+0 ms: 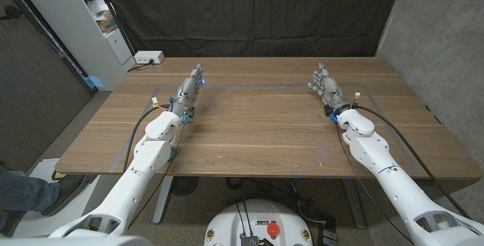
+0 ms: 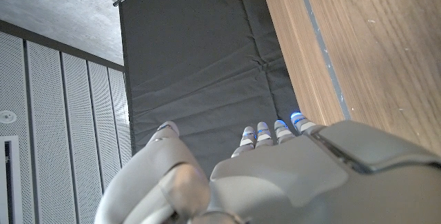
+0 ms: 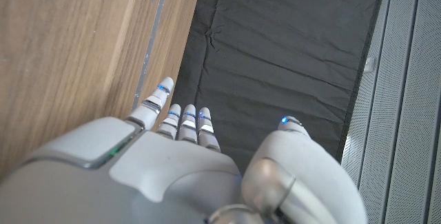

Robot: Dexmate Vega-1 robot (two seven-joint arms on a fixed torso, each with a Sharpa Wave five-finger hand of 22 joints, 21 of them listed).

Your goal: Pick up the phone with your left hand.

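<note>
Left hand point(image 1: 191, 85) fingers straight, holding nothing | right hand point(image 1: 327, 88) fingers spread, holding nothing | table point(image 1: 257, 136)

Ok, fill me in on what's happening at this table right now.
Nothing is being handled at the moment. The robot's left hand and right hand are both stretched out over the far part of the wooden table, fingers extended and holding nothing. No phone can be seen on the tabletop, so the pickup has not started. A white power strip sits on the table's far left corner, and a dark curtain hangs behind.
</note>
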